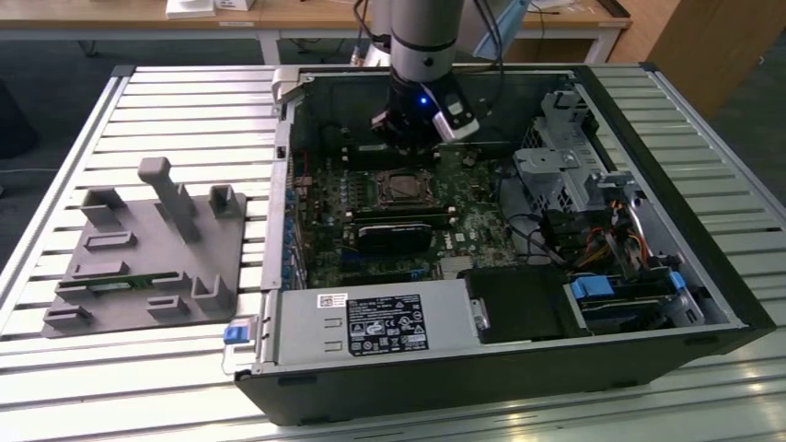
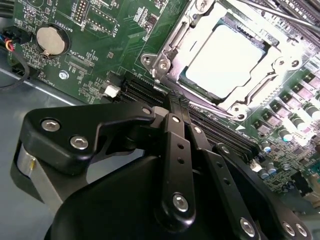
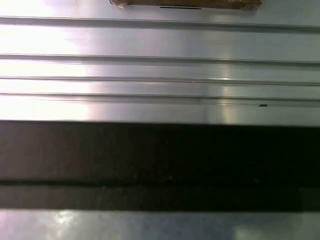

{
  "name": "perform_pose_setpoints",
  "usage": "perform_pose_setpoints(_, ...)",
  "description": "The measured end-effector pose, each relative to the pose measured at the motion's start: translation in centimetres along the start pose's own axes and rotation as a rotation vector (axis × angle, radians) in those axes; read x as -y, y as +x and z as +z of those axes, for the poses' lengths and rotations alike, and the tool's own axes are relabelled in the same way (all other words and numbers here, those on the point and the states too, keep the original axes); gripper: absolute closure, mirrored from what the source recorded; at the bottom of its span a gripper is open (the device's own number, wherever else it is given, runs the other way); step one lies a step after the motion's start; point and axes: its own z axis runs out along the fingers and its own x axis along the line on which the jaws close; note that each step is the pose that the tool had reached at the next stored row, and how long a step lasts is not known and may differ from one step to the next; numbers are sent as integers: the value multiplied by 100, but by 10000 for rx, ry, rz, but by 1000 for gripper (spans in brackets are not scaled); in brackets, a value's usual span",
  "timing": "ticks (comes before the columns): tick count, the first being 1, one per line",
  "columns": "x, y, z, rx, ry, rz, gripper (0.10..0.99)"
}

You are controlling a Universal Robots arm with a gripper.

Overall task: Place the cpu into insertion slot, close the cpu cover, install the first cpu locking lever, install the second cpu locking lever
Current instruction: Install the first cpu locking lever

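The cpu [image 2: 225, 57], with its pale silver top, lies flat inside the insertion slot [image 2: 172, 47] on the green motherboard. The silver cpu cover [image 2: 272, 75] lies down around it, its window framing the chip. In the exterior view the slot [image 1: 399, 188] sits mid-board inside the open computer case. My gripper [image 2: 173, 100] hangs just beside the socket, over the black memory slots. Its two black fingers [image 2: 176, 150] lie pressed together, shut on nothing. In the exterior view the gripper [image 1: 410, 147] is a little behind the socket. How the locking levers stand I cannot tell.
The black case wall [image 1: 491, 378] rings the board. A black heatsink block [image 1: 396, 235] and a power supply [image 1: 375, 322] lie in front of the socket, with drive cages [image 1: 572, 175] on the exterior view's right. A grey fixture [image 1: 147, 253] stands on the slatted table [image 3: 160, 45].
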Motion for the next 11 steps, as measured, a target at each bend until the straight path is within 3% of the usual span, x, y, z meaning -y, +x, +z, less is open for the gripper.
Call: perform_pose_setpoints(11,8,-4,76,-6,79,-1,980)
